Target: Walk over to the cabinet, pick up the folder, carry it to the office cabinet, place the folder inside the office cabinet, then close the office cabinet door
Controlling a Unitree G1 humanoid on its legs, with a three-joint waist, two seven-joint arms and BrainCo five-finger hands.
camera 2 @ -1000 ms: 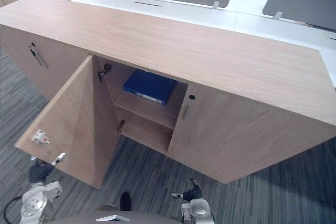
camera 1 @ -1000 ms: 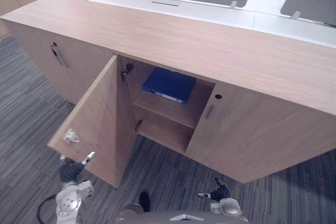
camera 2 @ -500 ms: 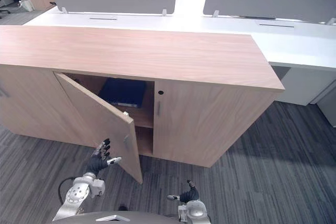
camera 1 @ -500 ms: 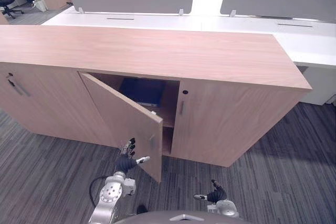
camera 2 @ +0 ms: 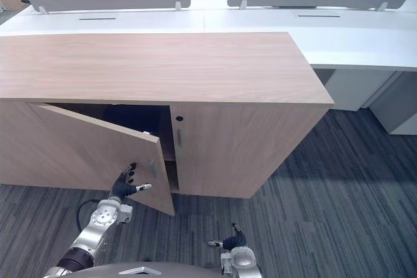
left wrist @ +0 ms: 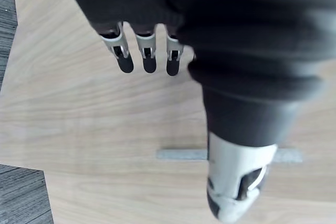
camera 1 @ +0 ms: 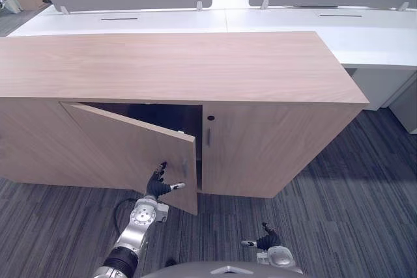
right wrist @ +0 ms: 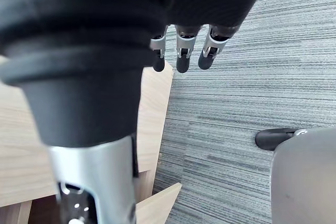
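The left hand point(camera 1: 158, 185), fingers straight and slightly spread with the thumb out sideways, lies flat on the smooth outer face of the light wood-grain cabinet door point(camera 1: 124, 144), just beside its slim grey metal bar handle point(left wrist: 178, 155). To shut it well, the push should stay flat near this free edge until the panel sits flush with the long, flat-topped wooden office cabinet point(camera 1: 169, 63). The folder is in neither hand, and the shadowed opening point(camera 1: 176, 118) is too dark to tell it apart, while the right hand point(camera 1: 266, 241) hangs loose-fingered over the grey ribbed carpet point(camera 1: 339, 193).
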